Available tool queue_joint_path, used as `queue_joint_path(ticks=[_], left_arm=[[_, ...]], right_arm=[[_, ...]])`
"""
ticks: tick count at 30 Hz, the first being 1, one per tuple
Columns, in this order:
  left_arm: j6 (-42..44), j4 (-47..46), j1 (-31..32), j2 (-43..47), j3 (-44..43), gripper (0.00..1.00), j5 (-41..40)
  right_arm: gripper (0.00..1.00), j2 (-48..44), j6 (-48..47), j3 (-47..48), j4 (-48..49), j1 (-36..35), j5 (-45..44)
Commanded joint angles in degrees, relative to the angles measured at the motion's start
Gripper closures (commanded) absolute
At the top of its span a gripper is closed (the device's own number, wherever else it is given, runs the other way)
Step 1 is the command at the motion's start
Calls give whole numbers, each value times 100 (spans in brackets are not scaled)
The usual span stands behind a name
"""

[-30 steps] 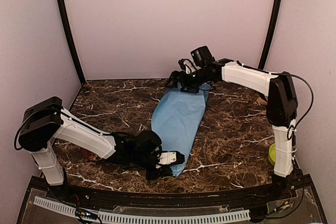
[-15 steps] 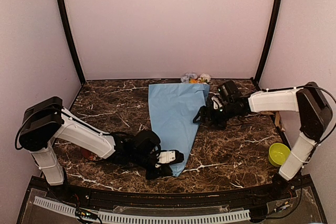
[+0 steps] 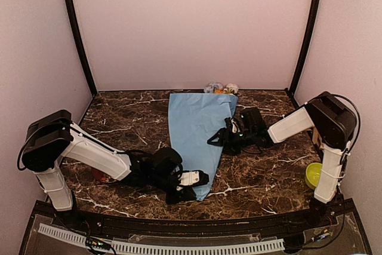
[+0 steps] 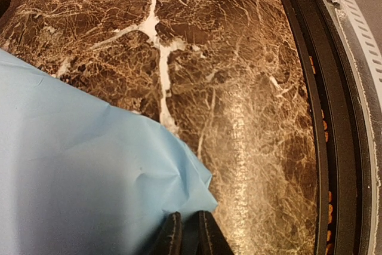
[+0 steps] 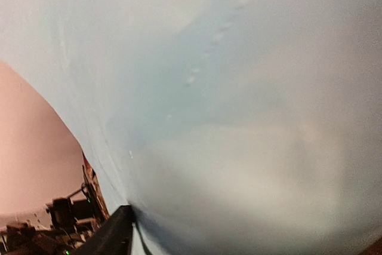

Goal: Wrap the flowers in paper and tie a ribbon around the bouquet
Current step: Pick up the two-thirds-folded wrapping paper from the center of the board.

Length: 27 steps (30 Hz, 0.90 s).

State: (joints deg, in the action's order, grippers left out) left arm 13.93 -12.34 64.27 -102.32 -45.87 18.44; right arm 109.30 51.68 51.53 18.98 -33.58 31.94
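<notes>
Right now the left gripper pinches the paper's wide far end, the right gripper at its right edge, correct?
No. The left gripper pinches the paper's narrow near tip, the right gripper is still open at its right edge; the top external view shows it.

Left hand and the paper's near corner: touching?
Touching. In the left wrist view, the near corner of the paper runs in between the two fingers of the left hand, which are nearly closed on it with a small gap showing.
</notes>
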Motion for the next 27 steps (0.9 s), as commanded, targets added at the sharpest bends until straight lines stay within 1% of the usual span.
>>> queue_joint_path(ticks=[1,3,4,7,10,11,14,17,18,20,24,27], left_arm=[[-89,288,-20,178,-11,88,174],[-146,272,-28,398,-152,84,246],[-193,230,-35,504,-231,79,260],[-442,226,-129,768,-609,63,277],[-857,404,-377,821,-1181,51,359],[-1020,407,-486,813,-1364,48,327],[-1695,365,-997,666,-1545,44,-69],[-2592,636,-1687,305,-1673,40,-855],[-2842,836,-1922,157,-1739,38,-918],[-3188,815,-2256,-90,-1756,36,-703],[-3406,593,-2384,-462,-1716,30,-539],[-3439,590,-2411,-687,-1761,25,-664]], right_arm=[[52,152,324,-126,641,-53,100],[65,160,347,-152,683,-58,115],[69,168,368,-180,750,-60,133],[73,155,442,-228,747,-55,124],[76,133,448,-254,717,-54,57],[77,128,448,-257,712,-60,50],[80,106,441,-248,704,-57,69],[86,71,406,-248,719,-59,107],[88,49,386,-248,721,-54,136],[90,6,297,-211,672,-65,171],[92,-185,94,-120,496,-76,211],[94,-301,1,-76,488,-75,324]])
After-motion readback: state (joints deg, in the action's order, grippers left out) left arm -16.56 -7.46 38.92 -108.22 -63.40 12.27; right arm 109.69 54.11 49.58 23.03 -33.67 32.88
